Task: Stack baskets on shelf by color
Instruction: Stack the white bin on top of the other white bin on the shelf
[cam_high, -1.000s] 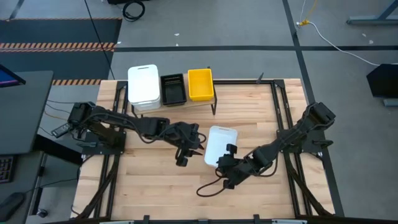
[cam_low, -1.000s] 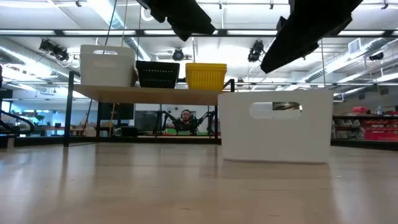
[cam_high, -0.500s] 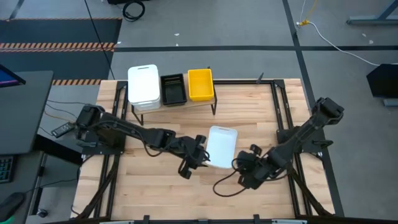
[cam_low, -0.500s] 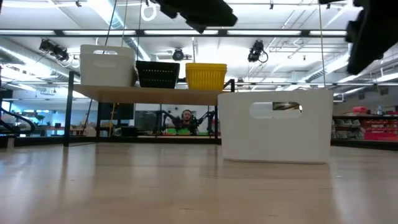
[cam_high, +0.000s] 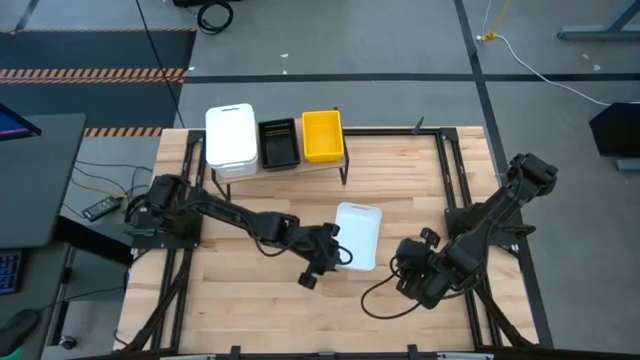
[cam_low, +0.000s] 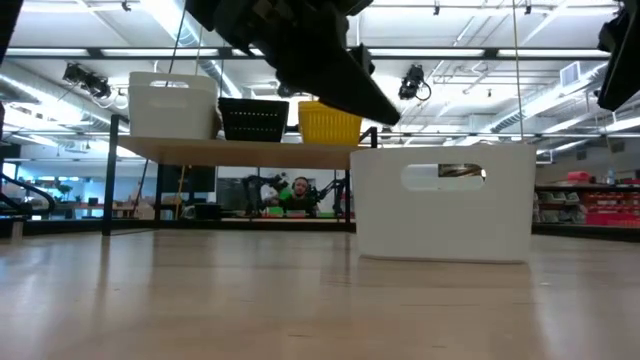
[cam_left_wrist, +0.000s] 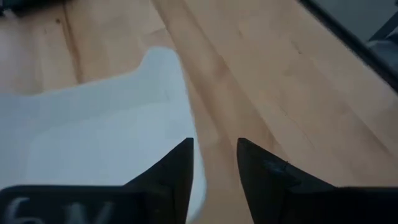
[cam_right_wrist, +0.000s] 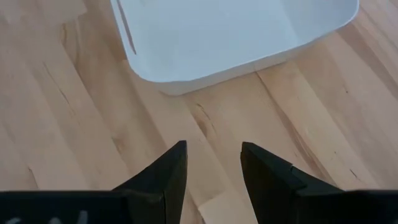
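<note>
A white basket (cam_high: 357, 235) stands upright on the wooden table, its opening up; the low view shows its side with a handle slot (cam_low: 443, 176). My left gripper (cam_high: 333, 257) is open at the basket's left wall near the near corner. In the left wrist view (cam_left_wrist: 214, 167) one finger hangs over the inside and the other over the table outside the rim (cam_left_wrist: 189, 118); no touch shows. My right gripper (cam_high: 412, 272) is open over bare table, right of the basket (cam_right_wrist: 236, 31). At the far left stands the shelf (cam_high: 330, 163) with white (cam_high: 230, 135), black (cam_high: 278, 143) and yellow (cam_high: 322, 135) baskets.
Black frame rails (cam_high: 452, 190) run along the table's left and right sides. A loose black cable (cam_high: 385, 300) loops over the table by my right gripper. Open wood lies in the table's near half and far right.
My left gripper has gone down and toward the table's right, reaching the white basket's left wall. My right gripper has drawn back from the basket's near end toward the table's right edge and has turned about. The basket has stayed in place.
</note>
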